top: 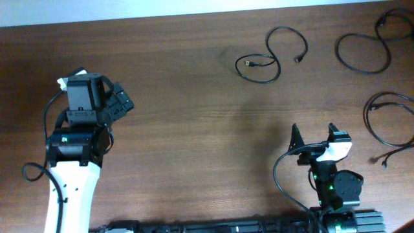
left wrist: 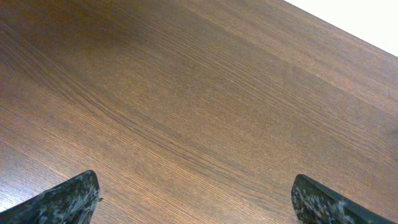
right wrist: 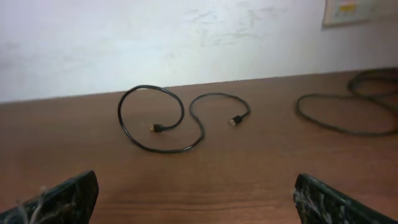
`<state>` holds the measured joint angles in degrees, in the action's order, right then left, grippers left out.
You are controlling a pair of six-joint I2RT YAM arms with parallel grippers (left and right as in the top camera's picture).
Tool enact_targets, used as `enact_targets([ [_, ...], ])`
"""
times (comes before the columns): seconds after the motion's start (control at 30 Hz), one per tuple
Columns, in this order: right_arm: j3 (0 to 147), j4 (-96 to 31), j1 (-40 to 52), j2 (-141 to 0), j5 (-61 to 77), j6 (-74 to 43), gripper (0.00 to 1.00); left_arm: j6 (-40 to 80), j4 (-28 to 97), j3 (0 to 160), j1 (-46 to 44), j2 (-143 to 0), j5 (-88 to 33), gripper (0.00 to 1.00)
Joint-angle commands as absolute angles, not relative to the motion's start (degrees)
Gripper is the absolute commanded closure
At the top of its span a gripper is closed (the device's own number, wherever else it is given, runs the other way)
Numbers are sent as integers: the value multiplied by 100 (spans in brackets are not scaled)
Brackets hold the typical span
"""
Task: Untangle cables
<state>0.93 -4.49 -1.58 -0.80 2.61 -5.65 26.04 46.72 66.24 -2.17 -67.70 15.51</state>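
Note:
Three thin black cables lie apart on the brown table. One S-shaped cable (top: 270, 57) lies at the top centre and also shows in the right wrist view (right wrist: 163, 121). A second cable (top: 365, 48) loops at the top right, seen in the right wrist view (right wrist: 348, 106) too. A third cable (top: 388, 123) curls at the right edge. My left gripper (top: 119, 103) is open and empty over bare wood (left wrist: 199, 193) at the far left. My right gripper (top: 315, 136) is open and empty near the front, well short of the cables (right wrist: 196, 193).
The table's far edge (top: 194, 14) meets a white wall (right wrist: 186, 37). The thick black wires of the arms loop beside the left base (top: 32, 171) and the right base (top: 281, 181).

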Motion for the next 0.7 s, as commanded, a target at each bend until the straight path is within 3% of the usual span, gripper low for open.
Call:
enact_targets([
  [0.0, 32, -445, -113, -19, 314, 8, 1, 2674, 4663, 6648, -198, -6716, 1632, 1],
  [0.5, 32, -429, -113, -19, 272, 19, 1, 2698, 4543, 6648, -198, -6716, 1610, 1],
  [0.67, 32, -429, -113, -19, 272, 19, 1, 2672, 3284, 6648, -213, -6619, -384, 1],
])
